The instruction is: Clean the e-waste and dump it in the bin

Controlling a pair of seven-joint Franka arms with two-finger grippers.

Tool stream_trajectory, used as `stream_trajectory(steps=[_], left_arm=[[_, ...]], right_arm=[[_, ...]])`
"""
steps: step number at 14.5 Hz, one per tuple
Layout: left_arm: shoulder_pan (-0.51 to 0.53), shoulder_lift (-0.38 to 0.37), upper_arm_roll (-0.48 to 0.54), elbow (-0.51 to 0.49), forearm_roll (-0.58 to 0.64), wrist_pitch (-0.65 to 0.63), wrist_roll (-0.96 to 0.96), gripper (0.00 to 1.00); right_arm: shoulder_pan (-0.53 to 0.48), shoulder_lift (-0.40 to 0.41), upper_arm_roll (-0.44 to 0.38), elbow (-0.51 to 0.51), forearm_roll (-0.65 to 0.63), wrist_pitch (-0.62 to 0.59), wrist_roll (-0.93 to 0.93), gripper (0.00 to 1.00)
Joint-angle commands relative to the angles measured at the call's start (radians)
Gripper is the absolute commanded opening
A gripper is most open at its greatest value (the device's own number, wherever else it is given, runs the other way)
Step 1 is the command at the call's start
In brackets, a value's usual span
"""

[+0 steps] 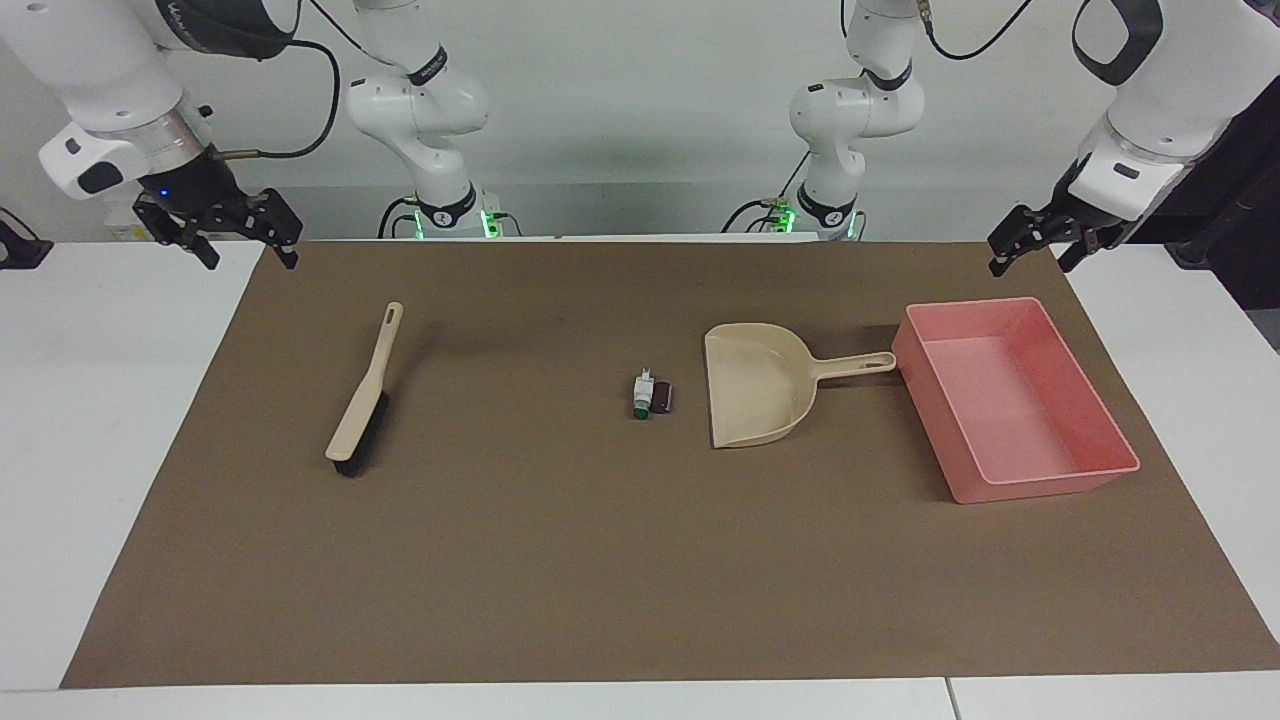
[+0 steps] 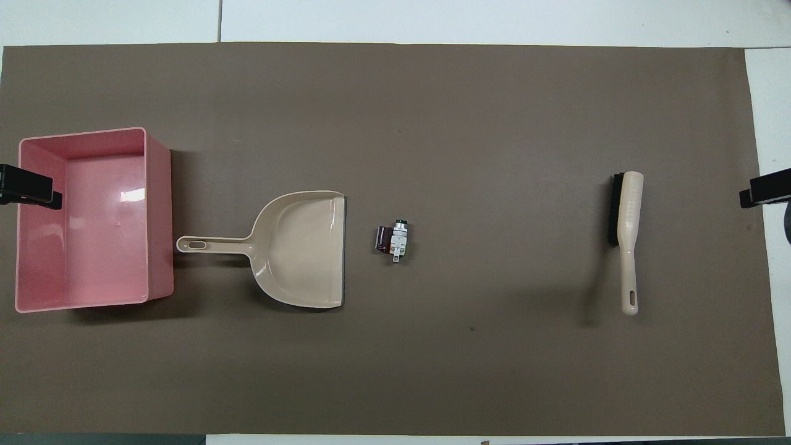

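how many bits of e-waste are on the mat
2. The white part with a green end and the dark brown-black block lie touching side by side mid-mat, just off the dustpan's open edge. Nothing seems hidden.

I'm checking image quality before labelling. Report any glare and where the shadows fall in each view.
Overhead view: a bright glare patch on the floor of the pink bin; soft shadows fall beside the bin, the dustpan and the brush. Facing view: no glare in the bin; a faint shadow lies beside the brush; the e-waste stays distinct.
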Motion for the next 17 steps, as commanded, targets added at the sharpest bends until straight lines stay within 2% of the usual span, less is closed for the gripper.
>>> stream_trajectory(steps=[1,3,6,7,9,13,15,17], left_arm=[[0.005,-0.006,-0.007,-0.005,0.017,0.026,-0.027,1.0],[0.003,-0.006,-0.01,-0.007,0.017,0.029,0.027,1.0],[-0.035,-0.019,-0.016,-0.037,0.017,0.035,0.296,0.99],[-0.069,-0.031,-0.016,-0.068,0.017,0.067,0.409,0.99],[-0.116,-0.072,-0.016,-0.158,0.017,0.145,0.505,0.99],[-0.221,-0.068,-0.015,-0.262,0.017,0.263,0.755,0.99],[-0.245,-0.072,-0.016,-0.353,0.018,0.342,0.907,0.99],[-0.27,-0.06,-0.015,-0.401,0.02,0.4,1.034,0.99]], right_arm=[[0.031,-0.083,0.003,-0.2,0.016,0.135,0.01,0.99],[0.062,-0.098,0.003,-0.324,0.016,0.232,0.03,0.99],[0.087,-0.065,0.003,-0.456,0.016,0.345,0.065,0.99],[0.09,-0.058,0.003,-0.522,0.016,0.425,0.067,0.99],[0.09,-0.054,0.003,-0.627,0.016,0.543,0.068,0.99],[0.077,-0.039,0.003,-0.684,0.018,0.574,0.065,0.98],[0.074,-0.031,0.003,-0.714,0.016,0.623,0.065,0.96],[0.051,-0.025,0.003,-0.715,0.016,0.623,0.061,0.95]])
